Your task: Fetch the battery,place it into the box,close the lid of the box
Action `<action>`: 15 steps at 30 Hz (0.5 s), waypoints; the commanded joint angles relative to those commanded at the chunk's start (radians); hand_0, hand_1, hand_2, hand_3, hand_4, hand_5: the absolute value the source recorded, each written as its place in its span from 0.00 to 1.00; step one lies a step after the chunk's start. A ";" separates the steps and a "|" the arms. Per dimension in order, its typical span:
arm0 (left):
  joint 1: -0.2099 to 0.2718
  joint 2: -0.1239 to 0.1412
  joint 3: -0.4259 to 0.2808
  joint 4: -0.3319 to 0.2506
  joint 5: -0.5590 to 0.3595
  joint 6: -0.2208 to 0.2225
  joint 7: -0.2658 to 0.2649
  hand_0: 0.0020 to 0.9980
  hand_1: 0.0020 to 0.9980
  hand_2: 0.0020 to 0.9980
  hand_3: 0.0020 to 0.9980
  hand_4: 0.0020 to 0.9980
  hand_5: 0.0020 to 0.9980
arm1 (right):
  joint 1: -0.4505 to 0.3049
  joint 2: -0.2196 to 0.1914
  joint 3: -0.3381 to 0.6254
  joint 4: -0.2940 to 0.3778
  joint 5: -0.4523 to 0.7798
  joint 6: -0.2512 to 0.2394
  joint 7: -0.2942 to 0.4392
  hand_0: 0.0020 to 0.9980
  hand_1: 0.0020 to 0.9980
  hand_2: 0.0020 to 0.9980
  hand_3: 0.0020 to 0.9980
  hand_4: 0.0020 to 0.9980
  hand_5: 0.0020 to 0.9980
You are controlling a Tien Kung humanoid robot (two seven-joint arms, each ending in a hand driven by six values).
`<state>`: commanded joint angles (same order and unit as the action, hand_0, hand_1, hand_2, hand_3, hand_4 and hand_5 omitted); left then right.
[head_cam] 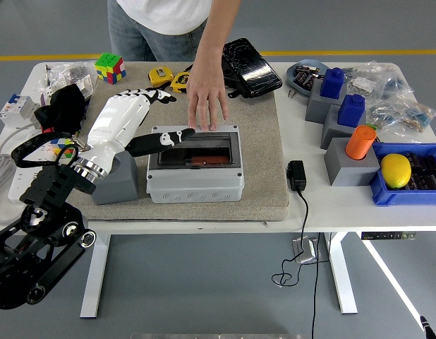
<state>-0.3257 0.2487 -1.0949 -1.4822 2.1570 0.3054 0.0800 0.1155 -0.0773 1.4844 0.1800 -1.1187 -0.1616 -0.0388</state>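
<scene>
Since the dark lid (195, 149) already lies down over the grey box (195, 171) with the orange battery (195, 162) showing beneath it, you should press evenly along the lid's front edge, not at one corner; the person's hand (207, 95) rests on the box's far rim, steadying it; your left hand (142, 116) hovers left of the box, fingers loosely spread, holding nothing, its thumb reaching over the lid's left corner; whether it touches, you cannot tell.

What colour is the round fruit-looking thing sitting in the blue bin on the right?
Yellow. The lemon-like ball shows clearly in the head view, inside the blue bin.
</scene>
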 joint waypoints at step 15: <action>0.067 -0.099 -0.303 0.085 -0.452 0.034 -0.297 0.92 0.97 0.93 0.90 1.00 1.00 | 0.003 0.010 0.027 0.000 -0.025 0.000 -0.008 0.81 0.77 0.75 0.79 1.00 1.00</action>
<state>-0.2591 0.1497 -1.3981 -1.3976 1.7051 0.3396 -0.2168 0.1186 -0.0676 1.5114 0.1800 -1.1436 -0.1614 -0.0471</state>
